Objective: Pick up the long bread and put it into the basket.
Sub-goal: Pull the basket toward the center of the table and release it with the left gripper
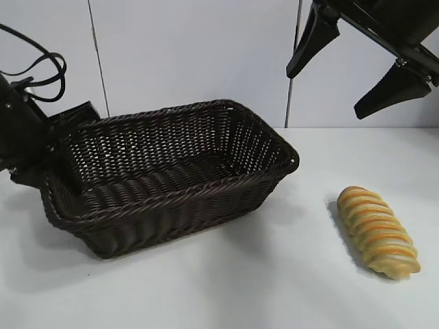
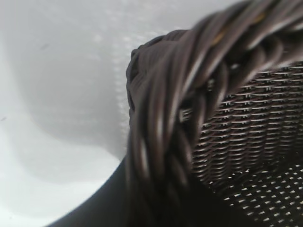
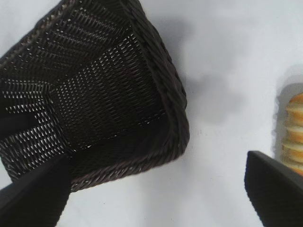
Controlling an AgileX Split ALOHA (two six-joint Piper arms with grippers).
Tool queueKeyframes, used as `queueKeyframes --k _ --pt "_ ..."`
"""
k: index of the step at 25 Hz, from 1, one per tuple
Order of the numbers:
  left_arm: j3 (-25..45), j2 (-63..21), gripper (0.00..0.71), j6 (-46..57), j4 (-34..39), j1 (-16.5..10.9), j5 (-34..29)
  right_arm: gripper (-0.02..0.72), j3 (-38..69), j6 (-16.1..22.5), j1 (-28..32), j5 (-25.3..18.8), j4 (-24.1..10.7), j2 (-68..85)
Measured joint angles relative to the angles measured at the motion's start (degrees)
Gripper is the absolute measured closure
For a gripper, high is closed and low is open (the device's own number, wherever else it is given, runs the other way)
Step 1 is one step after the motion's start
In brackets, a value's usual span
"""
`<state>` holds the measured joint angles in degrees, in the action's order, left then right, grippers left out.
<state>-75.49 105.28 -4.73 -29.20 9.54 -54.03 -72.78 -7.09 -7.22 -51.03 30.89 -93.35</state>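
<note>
The long bread [image 1: 377,232], golden with orange-brown crosswise stripes, lies on the white table to the right of the basket [image 1: 206,186]; its end shows in the right wrist view [image 3: 294,135]. The dark brown wicker basket stands left of centre with nothing inside. My left gripper [image 1: 60,168] is at the basket's left end, shut on the braided rim [image 2: 189,94], with one finger [image 2: 104,208] on the outside of the wall. My right gripper [image 1: 324,92] hangs open high above the table between basket and bread, nothing between its fingers [image 3: 35,198].
White table [image 1: 274,274] runs bare in front of the basket and around the bread. A pale wall stands close behind. Black cables [image 1: 41,72] loop above the left arm.
</note>
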Motion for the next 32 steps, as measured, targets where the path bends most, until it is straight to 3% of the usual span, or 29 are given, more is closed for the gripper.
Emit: queueKeyframes --k 7,11,23,25,29,32 --pt "-10.3 5.5 0.612 -3.3 7.1 -0.3 -9.5 0.01 0.0 0.0 0.0 0.0 0.0 0.0" --pt "-13.9 9.4 0.612 -3.3 6.3 0.3 -9.2 0.01 0.0 0.0 0.0 0.0 0.0 0.0" --pt "-14.3 16.4 0.611 -3.3 4.3 1.7 -6.8 0.01 0.0 0.0 0.0 0.0 0.0 0.0" --pt "-14.3 16.5 0.551 -3.3 3.8 1.7 -6.8 0.01 0.0 0.0 0.0 0.0 0.0 0.0" --pt "-14.6 16.5 0.151 -3.2 2.7 1.7 -7.1 0.01 0.0 0.0 0.0 0.1 0.0 0.0" --pt "-15.1 16.5 0.051 -2.0 2.8 1.7 -8.0 0.01 0.0 0.0 0.0 0.1 0.0 0.0"
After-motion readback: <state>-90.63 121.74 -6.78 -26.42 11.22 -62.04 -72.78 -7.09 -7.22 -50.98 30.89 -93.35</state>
